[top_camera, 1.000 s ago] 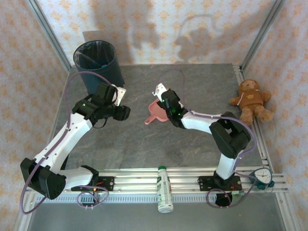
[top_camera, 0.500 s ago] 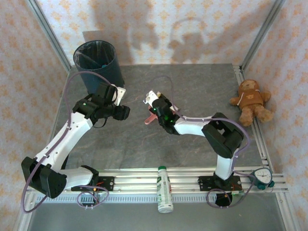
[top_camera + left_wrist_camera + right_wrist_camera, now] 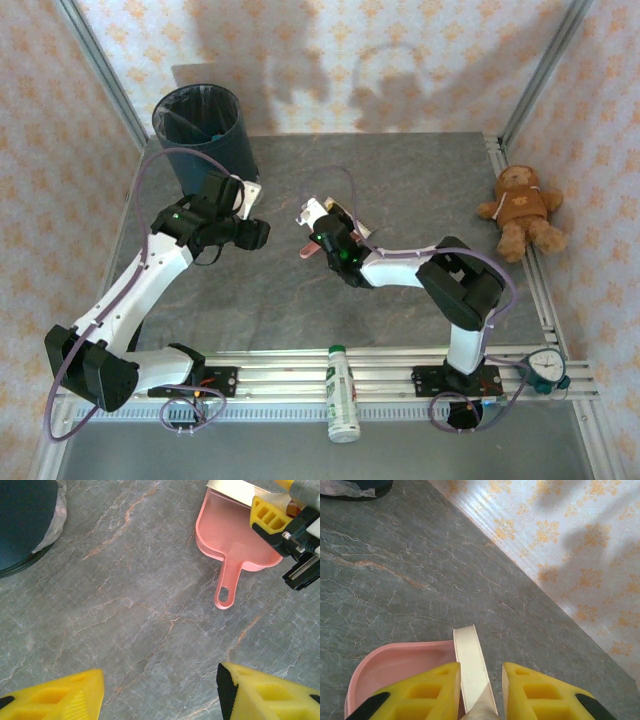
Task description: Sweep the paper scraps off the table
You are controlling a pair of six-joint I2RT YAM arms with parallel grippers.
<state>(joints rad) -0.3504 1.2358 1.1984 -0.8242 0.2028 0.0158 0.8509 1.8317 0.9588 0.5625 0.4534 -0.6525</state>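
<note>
No paper scraps show on the dark grey stone-patterned table [image 3: 420, 190]. A pink dustpan [image 3: 235, 535] lies flat mid-table, its handle pointing toward the near left. My right gripper [image 3: 322, 228] hovers right over the dustpan [image 3: 395, 665], shut on a cream flat brush [image 3: 470, 660] that sticks out ahead of its yellow fingers [image 3: 425, 690]. The brush tip [image 3: 312, 208] points to the back left. My left gripper [image 3: 258, 235] hangs left of the dustpan [image 3: 308, 250], open, its fingers [image 3: 60, 695] far apart over bare table.
A dark blue round bin [image 3: 200, 125] with a clear liner stands at the back left corner. A teddy bear [image 3: 522, 205] sits at the right edge. A white bottle [image 3: 342, 392] lies on the near aluminium rail between the arm bases.
My right arm has reached further left and lower over the dustpan, covering most of it from above. The left arm has stayed still.
</note>
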